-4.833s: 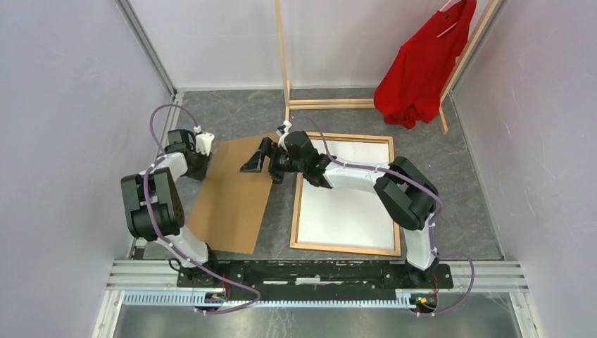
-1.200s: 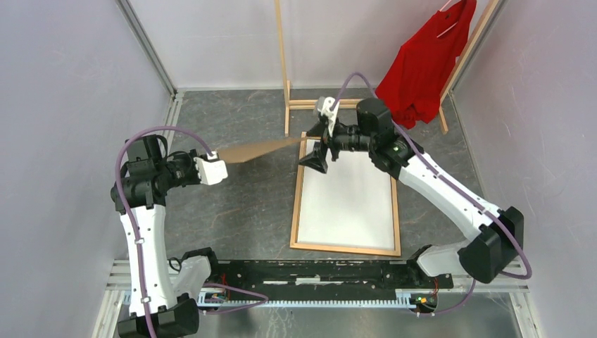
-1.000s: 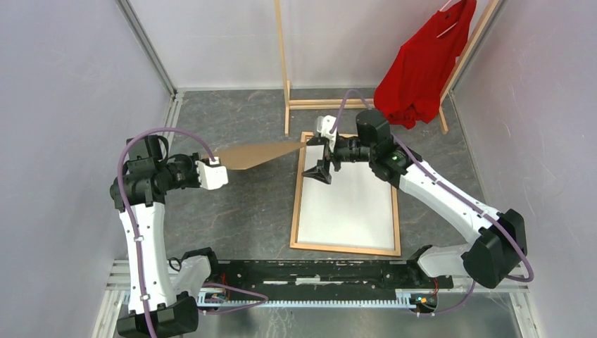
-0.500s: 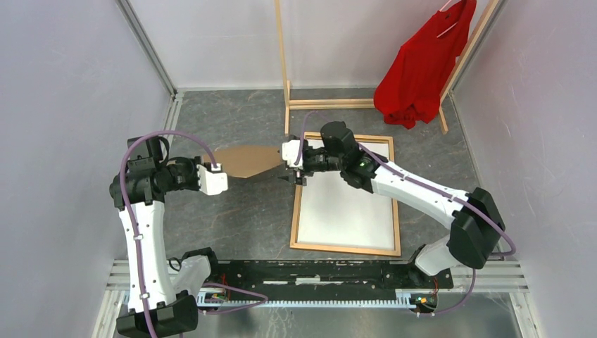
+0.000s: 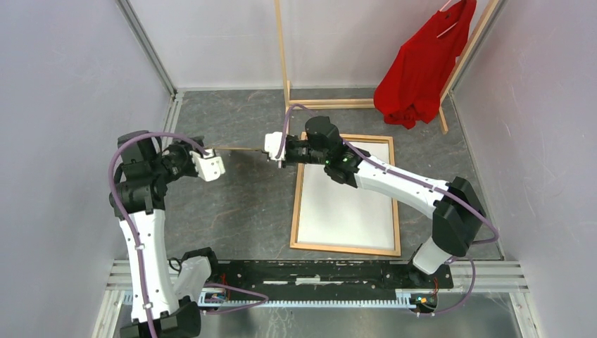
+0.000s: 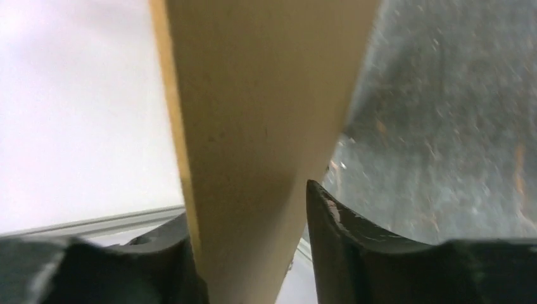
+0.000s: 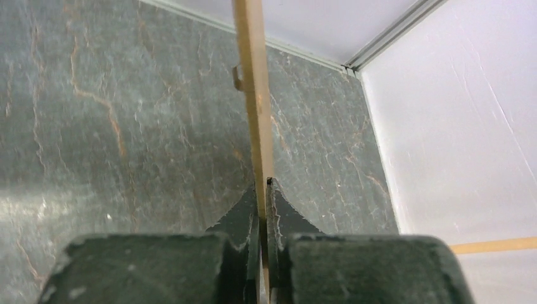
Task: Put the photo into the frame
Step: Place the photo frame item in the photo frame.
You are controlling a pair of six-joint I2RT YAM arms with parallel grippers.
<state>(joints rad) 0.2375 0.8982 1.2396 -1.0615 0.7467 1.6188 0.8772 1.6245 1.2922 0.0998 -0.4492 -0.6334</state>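
Overhead, I see the backing panel (image 5: 243, 149) only as a thin edge-on line above the counter (image 5: 239, 211), running between the two arms. Its face cannot be read there. The right wrist camera shows the right jaws pinching that edge. The blurred left wrist camera shows the left jaws parted with the panel's face between them; I cannot confirm contact. The frame (image 5: 298, 204) lies flat on the counter, with the photo (image 5: 348, 204) inside it, white side up.

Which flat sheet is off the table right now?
The brown backing panel, clamped edge-on in the right gripper; the white photo lies flat inside the frame.
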